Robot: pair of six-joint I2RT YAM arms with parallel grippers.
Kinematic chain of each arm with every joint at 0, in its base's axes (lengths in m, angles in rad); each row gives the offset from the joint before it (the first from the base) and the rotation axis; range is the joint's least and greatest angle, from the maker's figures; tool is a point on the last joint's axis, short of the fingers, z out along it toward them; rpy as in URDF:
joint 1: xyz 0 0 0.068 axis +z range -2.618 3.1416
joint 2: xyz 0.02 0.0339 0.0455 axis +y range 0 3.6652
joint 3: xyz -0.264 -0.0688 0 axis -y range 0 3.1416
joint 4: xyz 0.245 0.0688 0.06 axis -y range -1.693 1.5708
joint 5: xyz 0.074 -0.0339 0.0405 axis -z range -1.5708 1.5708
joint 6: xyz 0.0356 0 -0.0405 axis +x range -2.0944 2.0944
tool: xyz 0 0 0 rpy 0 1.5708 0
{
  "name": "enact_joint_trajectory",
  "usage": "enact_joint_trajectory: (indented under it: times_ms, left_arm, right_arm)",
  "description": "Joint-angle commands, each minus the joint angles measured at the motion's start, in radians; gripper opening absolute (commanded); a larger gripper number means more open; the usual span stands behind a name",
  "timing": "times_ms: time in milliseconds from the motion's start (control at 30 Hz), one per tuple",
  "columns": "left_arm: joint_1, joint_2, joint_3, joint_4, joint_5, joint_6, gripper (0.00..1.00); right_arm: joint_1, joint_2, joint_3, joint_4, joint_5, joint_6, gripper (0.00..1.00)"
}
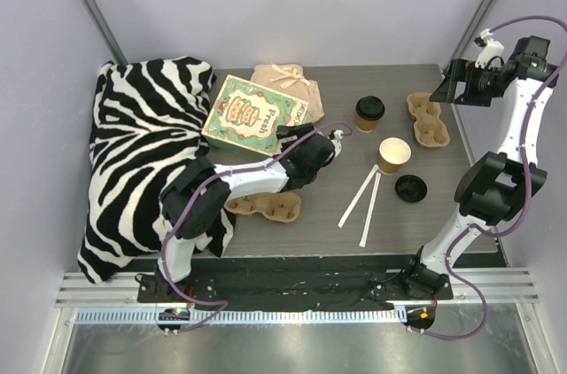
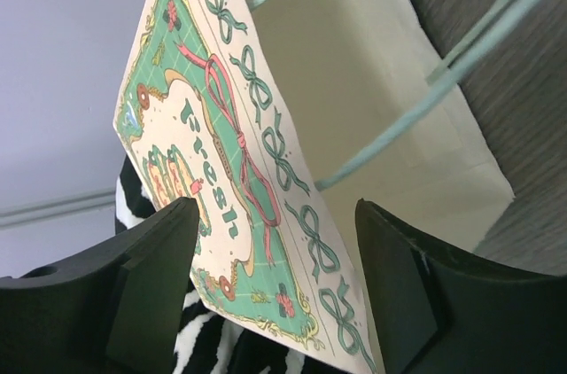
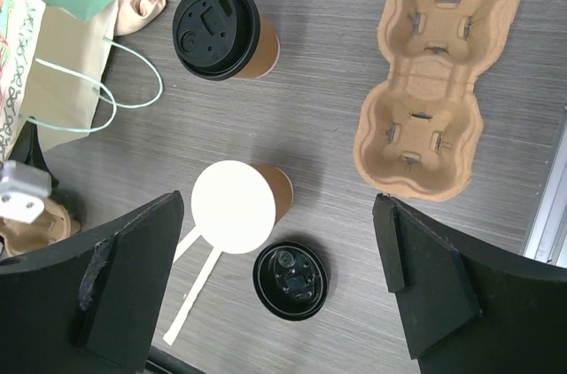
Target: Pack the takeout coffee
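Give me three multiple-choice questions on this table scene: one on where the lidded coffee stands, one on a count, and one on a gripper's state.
1. Where is the lidded coffee cup?
A) on the table, between the paper bag and a pulp carrier
B) inside the paper bag
C) in a carrier
2. How many pulp carriers are there?
A) one
B) two
C) three
3. The right gripper is:
A) open, empty
B) shut on a lid
C) shut on a cup
Answers: A, it stands on bare tabletop; B, a second carrier lies front left; A, its jaws stand wide apart, holding nothing.
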Motion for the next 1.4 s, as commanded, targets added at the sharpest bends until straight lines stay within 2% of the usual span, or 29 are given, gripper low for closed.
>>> enact_joint_trajectory:
  times_ms: [0, 100, 133, 200, 233, 300, 333, 400, 433, 500, 533, 633, 733, 900, 1033, 1133, 1167, 1367]
  left_arm:
    - [0.020, 0.008, 0.023, -0.025, -0.021, -0.016, 0.77]
    - [0.027, 0.028, 0.014, -0.019, -0.036, -0.021, 0.69]
    - [0.030, 0.036, 0.017, -0.016, -0.044, -0.018, 0.60]
    - [0.031, 0.033, 0.023, -0.014, -0.050, -0.021, 0.51]
    - [0.030, 0.025, 0.027, -0.017, -0.050, -0.024, 0.42]
    - [0.028, -0.002, 0.038, -0.043, -0.048, -0.035, 0.32]
    - [0.025, -0.034, 0.047, -0.057, -0.047, -0.041, 0.23]
    - [0.022, -0.082, 0.080, -0.123, -0.032, -0.075, 0.16]
    - [0.024, -0.132, 0.099, -0.211, -0.021, -0.101, 0.08]
    - [0.028, -0.177, 0.193, -0.339, 0.037, -0.231, 0.00]
    - [0.031, -0.227, 0.219, -0.447, 0.059, -0.271, 0.00]
    - [0.031, -0.300, 0.293, -0.589, 0.155, -0.420, 0.00]
    - [0.025, -0.383, 0.290, -0.629, 0.214, -0.495, 0.00]
    - [0.025, -0.533, 0.178, -0.507, 0.254, -0.558, 0.00]
    - [0.025, -0.559, 0.167, -0.472, 0.280, -0.641, 0.00]
    - [0.024, -0.544, 0.187, -0.470, 0.277, -0.664, 0.00]
    - [0.024, -0.544, 0.195, -0.469, 0.278, -0.679, 0.00]
    - [0.024, -0.561, 0.186, -0.456, 0.318, -0.757, 0.00]
  right_arm:
    - [0.000, -0.057, 0.052, -0.019, -0.029, -0.016, 0.98]
    - [0.000, -0.061, 0.051, -0.021, -0.034, -0.018, 0.98]
    - [0.000, -0.063, 0.049, -0.023, -0.035, -0.018, 0.98]
    - [0.000, -0.069, 0.043, -0.024, -0.037, -0.019, 0.98]
    - [0.000, -0.072, 0.043, -0.027, -0.038, -0.021, 0.98]
    - [0.000, -0.074, 0.049, -0.032, -0.046, -0.021, 0.98]
    - [0.000, -0.075, 0.054, -0.033, -0.049, -0.021, 0.98]
    - [0.000, -0.080, 0.072, -0.049, -0.083, -0.025, 0.98]
    - [0.000, -0.081, 0.081, -0.056, -0.101, -0.030, 0.98]
    - [0.003, -0.084, 0.113, -0.084, -0.153, -0.042, 0.99]
    - [0.006, -0.084, 0.126, -0.092, -0.165, -0.042, 1.00]
    - [0.036, -0.107, 0.167, -0.096, -0.207, -0.029, 1.00]
    - [0.096, -0.153, 0.196, -0.060, -0.204, 0.024, 1.00]
    - [0.242, -0.268, 0.169, 0.117, -0.117, 0.115, 1.00]
    - [0.398, -0.377, 0.111, 0.287, -0.040, 0.169, 1.00]
    - [0.467, -0.396, 0.098, 0.310, 0.032, 0.162, 1.00]
    - [0.534, -0.393, 0.098, 0.309, 0.057, 0.163, 0.99]
    - [0.641, -0.393, -0.011, 0.327, 0.137, 0.171, 0.93]
